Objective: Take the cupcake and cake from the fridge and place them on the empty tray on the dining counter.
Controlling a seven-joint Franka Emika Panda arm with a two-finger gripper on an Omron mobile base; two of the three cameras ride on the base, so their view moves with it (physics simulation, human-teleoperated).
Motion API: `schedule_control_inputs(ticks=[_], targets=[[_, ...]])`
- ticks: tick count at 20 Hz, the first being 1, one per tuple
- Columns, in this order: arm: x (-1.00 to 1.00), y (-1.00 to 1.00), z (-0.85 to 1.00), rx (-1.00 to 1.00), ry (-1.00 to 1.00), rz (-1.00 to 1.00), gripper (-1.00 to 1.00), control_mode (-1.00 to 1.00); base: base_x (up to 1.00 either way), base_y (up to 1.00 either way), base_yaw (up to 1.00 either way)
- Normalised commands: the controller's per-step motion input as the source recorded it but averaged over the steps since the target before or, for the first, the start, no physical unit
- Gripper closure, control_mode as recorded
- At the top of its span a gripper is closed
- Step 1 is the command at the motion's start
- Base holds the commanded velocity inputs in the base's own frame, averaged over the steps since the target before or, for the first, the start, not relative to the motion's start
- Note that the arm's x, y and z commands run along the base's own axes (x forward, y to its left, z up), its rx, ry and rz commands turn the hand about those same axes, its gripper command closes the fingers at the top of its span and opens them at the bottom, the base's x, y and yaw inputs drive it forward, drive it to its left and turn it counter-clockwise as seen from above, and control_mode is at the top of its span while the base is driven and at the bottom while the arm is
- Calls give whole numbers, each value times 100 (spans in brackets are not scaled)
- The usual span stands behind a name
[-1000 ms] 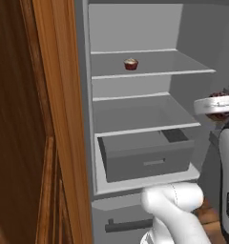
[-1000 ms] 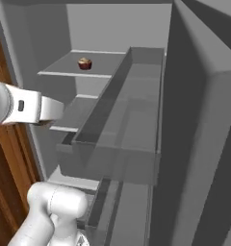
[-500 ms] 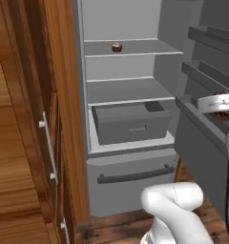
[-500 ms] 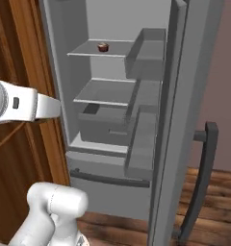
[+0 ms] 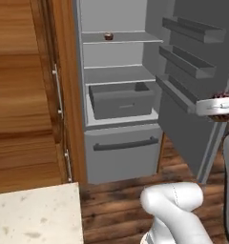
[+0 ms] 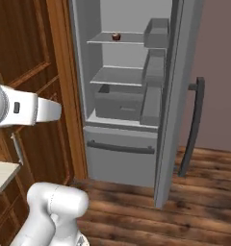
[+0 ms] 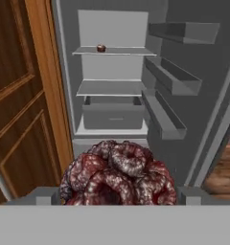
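Hand view: the cake (image 7: 118, 173), a dark red lumpy mass, is pinched between the widely spread end effector (image 7: 118, 195) fingers, while the cupcake (image 7: 101, 48) sits far back on the fridge (image 7: 112, 67) upper shelf; a loose grip during travel could drop the cake.

3 views toward open fridge (image 5: 121, 86)

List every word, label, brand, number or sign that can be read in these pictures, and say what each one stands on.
None: no readable text in any view.
The fridge, its grey drawer and door shelves are plain, without brand or label.
The cupcake has no print on its wrapper.
The wooden cabinet and the cake between the gripper's fingers bear no marking.
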Motion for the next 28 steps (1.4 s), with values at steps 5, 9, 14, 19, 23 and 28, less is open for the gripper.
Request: schedule_control_inputs(ticks=[5,9,14,19,23,28], targets=[[0,0,0,0,0,0,100,100,-77,-11,-54],[0,0,0,0,0,0,100,100,-1,0,-99],[0,0,0,0,0,0,100,100,0,0,-100],[0,0,0,0,0,0,100,100,0,0,-100],[0,0,0,0,0,0,100,100,0,0,-100],[0,0,0,0,0,0,100,100,0,0,-100]])
